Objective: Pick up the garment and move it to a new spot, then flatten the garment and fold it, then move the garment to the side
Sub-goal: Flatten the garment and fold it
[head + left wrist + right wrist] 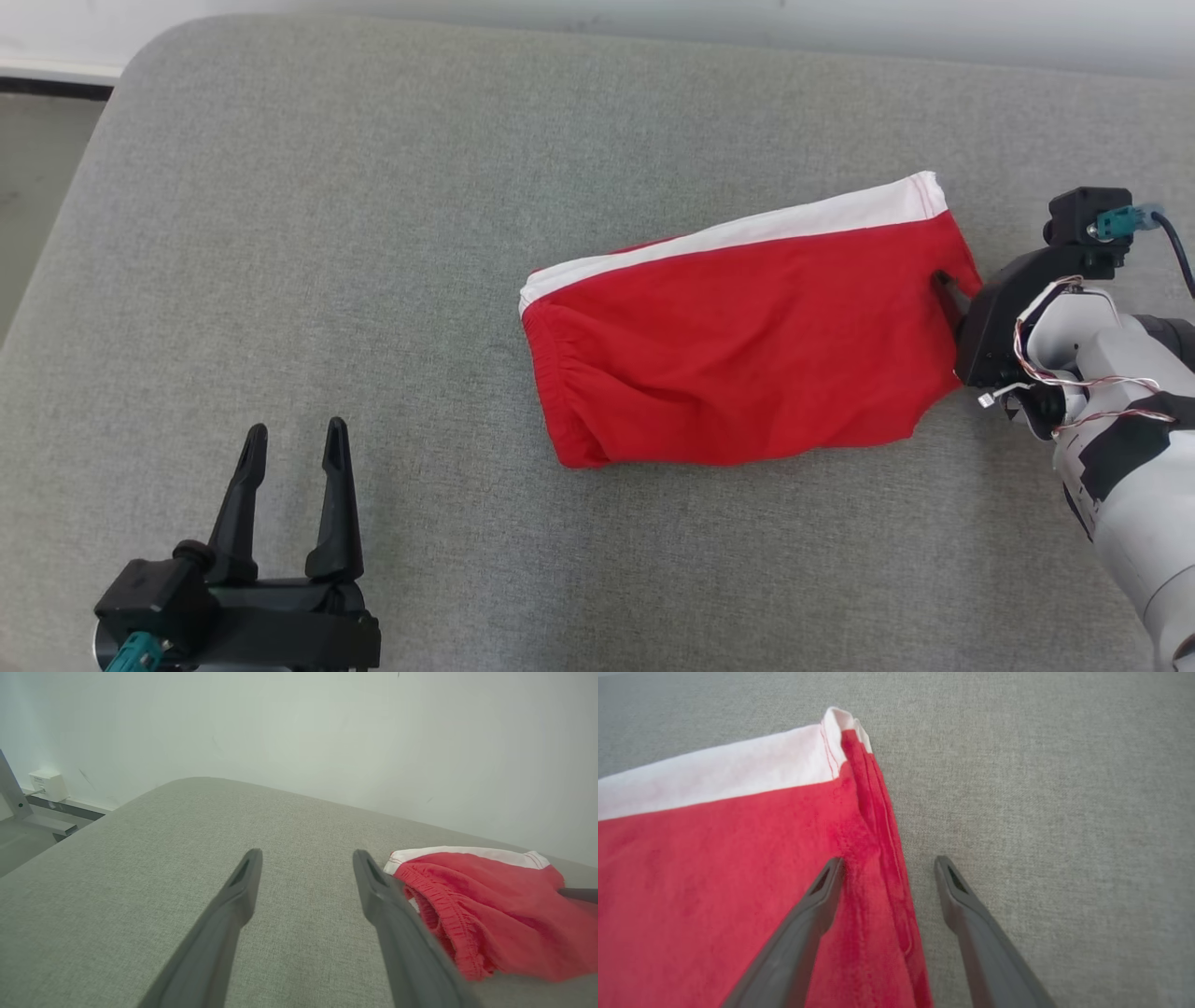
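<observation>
The right pincer (pixel 889 859) stands wide open across the garment's (pixel 714 858) hem. One finger lies over the red cloth and the other over bare grey upholstery, with the stitched hem running between them. Whether either finger presses on the cloth I cannot tell. On the bare side of that hem, the right wrist view shows nothing but open grey fabric.

The left pincer (pixel 295 427) is also spread wide and holds nothing. It is at the near left of the padded surface (pixel 280 233), with free upholstery all round its fingers.

In the head view the garment lies flat, right of the middle. It is red, with a white band along its far side, and its gathered elastic end points toward the robot's left. That end is well apart from the left pincer. The opposite end meets the right pincer's dark body, beyond which the pale forearm (pixel 1120 448) runs off the lower right.

The left half of the surface is open. Its far edge runs along a pale wall (pixel 299 728), and it rounds off at the far left corner, where the floor (pixel 37 168) drops away. In the left wrist view a small white box (pixel 46 785) sits low on the wall past that corner.
</observation>
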Motion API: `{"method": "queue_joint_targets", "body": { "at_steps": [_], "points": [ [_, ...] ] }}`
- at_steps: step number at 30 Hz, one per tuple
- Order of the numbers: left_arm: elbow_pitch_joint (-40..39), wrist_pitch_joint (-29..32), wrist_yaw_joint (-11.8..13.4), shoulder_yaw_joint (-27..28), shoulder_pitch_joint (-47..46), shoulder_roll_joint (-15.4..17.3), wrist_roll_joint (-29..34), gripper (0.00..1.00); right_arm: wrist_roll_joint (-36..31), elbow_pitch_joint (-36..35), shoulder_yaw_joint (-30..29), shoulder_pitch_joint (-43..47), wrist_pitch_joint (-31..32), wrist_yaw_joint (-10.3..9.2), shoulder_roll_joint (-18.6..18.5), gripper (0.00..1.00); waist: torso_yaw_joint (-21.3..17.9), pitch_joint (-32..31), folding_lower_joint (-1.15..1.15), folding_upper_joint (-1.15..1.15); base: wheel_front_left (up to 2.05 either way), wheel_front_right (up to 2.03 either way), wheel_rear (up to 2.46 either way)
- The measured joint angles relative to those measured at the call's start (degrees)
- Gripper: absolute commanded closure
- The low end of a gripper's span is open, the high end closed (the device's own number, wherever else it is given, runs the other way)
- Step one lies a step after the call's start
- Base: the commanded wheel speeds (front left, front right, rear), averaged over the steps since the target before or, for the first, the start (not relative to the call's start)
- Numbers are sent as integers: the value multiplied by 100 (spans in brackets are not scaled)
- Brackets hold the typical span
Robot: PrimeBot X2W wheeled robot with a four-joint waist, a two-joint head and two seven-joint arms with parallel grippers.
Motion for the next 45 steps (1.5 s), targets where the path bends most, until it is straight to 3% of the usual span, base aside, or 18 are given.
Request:
{"method": "queue_joint_targets", "body": {
  "at_steps": [5,6,7,8,13,19,28,36,40,45],
  "points": [
    [-13,1,22,10,0,-2,-25,0,-1,43,120,-81,309,-18,36,1,56,111,0,0,0,0,0],
    [-13,0,30,16,-1,-1,-35,0,0,33,149,-82,358,-18,36,52,62,120,0,0,0,0,0],
    [-13,0,40,19,-1,-2,-54,0,3,9,171,-82,422,-19,40,84,64,128,0,0,0,0,0],
    [-11,0,42,22,-2,-2,-62,0,20,-15,188,-81,463,-19,48,100,61,132,0,-1,0,0,0],
    [7,0,49,24,-12,-2,-93,0,56,-104,275,-82,498,3,79,100,8,148,0,0,0,0,0],
    [52,0,49,9,-16,-4,-93,0,-66,-9,260,-63,-1,7,-7,100,-90,64,1,0,0,0,0],
    [136,0,38,-8,148,-5,-67,0,-611,341,168,159,-803,1,-474,100,-328,-362,1,0,0,0,0],
    [215,0,44,-20,360,-5,-67,0,-1266,422,70,143,-993,1,-814,100,-504,-745,0,0,0,0,0],
    [249,0,45,-45,367,-7,-75,0,-1501,430,13,11,-938,1,-622,100,-553,-864,0,0,0,0,0],
    [276,0,51,-105,371,-7,-113,0,-1649,419,74,-64,-772,1,93,100,-530,-927,0,0,0,0,0]
  ]
}}
